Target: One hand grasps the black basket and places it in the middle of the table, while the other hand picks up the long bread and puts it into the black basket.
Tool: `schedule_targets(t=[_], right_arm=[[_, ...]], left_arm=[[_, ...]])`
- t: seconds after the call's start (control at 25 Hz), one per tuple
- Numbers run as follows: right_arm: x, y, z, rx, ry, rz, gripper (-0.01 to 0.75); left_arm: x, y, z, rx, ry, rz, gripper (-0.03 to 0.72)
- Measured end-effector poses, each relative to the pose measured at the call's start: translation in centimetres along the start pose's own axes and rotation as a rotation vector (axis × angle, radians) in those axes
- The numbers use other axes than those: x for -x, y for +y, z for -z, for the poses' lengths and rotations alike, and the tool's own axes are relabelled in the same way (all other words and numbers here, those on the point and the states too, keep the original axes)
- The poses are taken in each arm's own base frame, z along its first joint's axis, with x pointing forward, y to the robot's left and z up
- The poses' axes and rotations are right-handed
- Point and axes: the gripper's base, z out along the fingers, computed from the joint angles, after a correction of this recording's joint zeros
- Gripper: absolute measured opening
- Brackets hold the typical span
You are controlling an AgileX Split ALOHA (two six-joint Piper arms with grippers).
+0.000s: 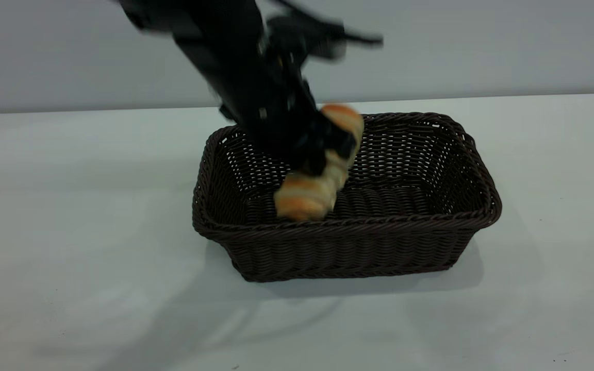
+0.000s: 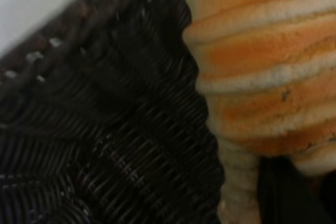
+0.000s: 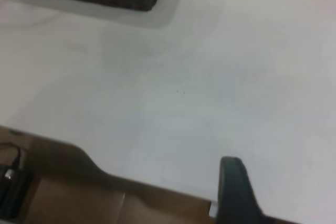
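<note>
Left tool (image 1: pixel 328 147) clamps the oblong golden-orange ridged bread (image 1: pixel 320 170), tilted, low end touching the dark woven wicker basket's (image 1: pixel 359 247) floor. Basket sits mid-counter (image 1: pixel 70 206). Right tool's state: empty; how far open, cannot tell.

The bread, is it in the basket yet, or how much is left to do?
Done: the basket sits mid-table. In hand: the left gripper holds the bread tilted inside the basket, low end near the floor. Left: let go and pull away. The right gripper hangs over bare table, off to the side.

Lab-like robot test bench: bare white table (image 1: pixel 70 206), plain grey wall (image 1: pixel 482 46), no furnishings.
</note>
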Motion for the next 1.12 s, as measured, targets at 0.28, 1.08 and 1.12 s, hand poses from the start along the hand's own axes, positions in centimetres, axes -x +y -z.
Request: schedule_targets(t=[0.28, 1.08, 1.12], right_arm=[[-1.2, 0.2, 1.5, -0.017, -0.138, 0.009, 0.473], [-1.9, 0.3, 2.2, -0.023, -0.198, 0.013, 0.455], [-1.9, 0.3, 2.2, -0.023, -0.198, 0.013, 0.455]], left_arm=[[-0.1, 0.3, -0.1, 0.025, 0.016, -0.072, 0.504], [-3.5, -0.3, 34.5, 0.158, 0.073, -0.177, 0.59], [-4.3, -0.3, 35.3, 0.158, 0.066, -0.175, 0.589]])
